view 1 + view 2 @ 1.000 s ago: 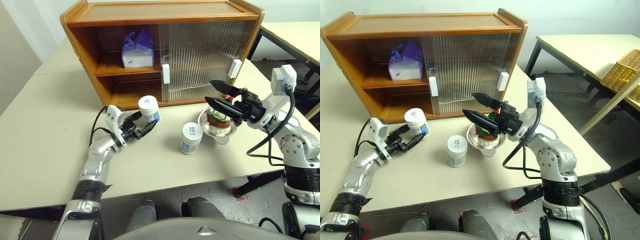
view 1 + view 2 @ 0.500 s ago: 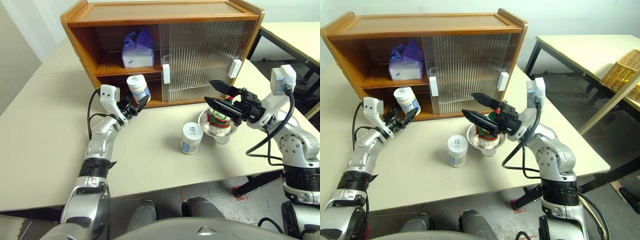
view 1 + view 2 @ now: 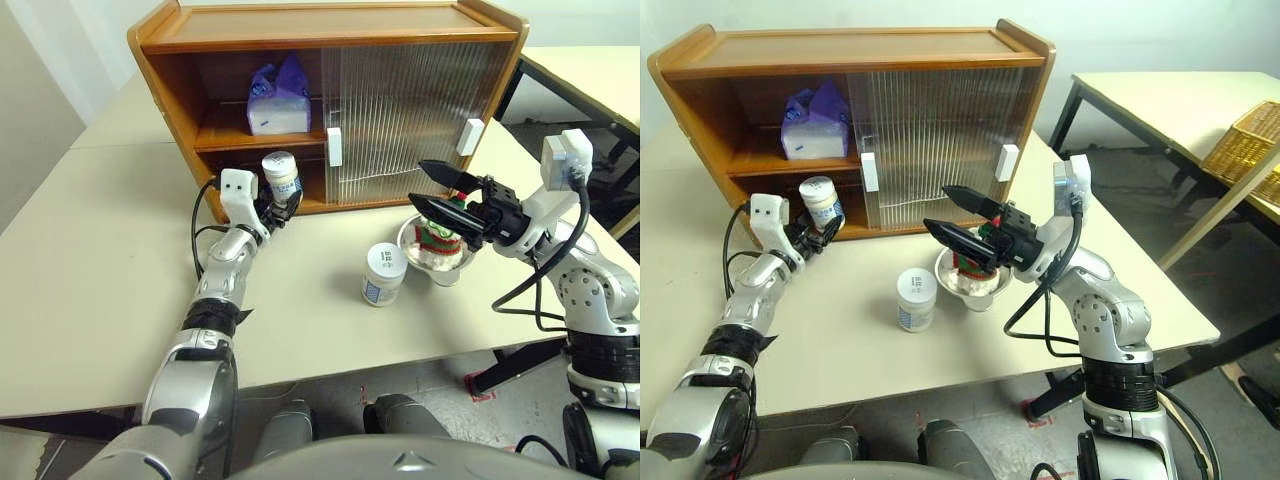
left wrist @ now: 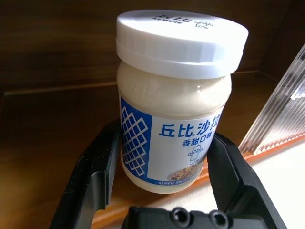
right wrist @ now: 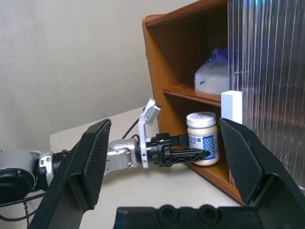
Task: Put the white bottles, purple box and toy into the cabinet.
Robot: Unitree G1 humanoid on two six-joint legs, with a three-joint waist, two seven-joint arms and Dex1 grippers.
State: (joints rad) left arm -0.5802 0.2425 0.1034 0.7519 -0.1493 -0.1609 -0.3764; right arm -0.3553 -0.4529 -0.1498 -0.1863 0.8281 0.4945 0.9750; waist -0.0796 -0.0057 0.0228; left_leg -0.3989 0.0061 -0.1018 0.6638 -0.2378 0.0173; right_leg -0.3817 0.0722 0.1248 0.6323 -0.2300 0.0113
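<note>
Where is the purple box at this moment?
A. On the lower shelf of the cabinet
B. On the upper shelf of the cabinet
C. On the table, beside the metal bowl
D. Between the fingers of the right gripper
B: the purple box lies on the upper shelf of the cabinet, in its open left half.

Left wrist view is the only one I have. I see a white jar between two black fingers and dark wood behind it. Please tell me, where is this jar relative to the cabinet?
Observer: The left gripper holds the white bottle upright at the open left side of the cabinet, at the mouth of the lower shelf.
Operator: Is something already inside?
Observer: Yes, the purple box lies on the upper shelf.
Operator: And the other things?
Observer: The second white bottle stands on the table, beside a metal bowl holding the toy.
Operator: The right arm?
Observer: The right gripper hangs open above that bowl, holding nothing.
</note>
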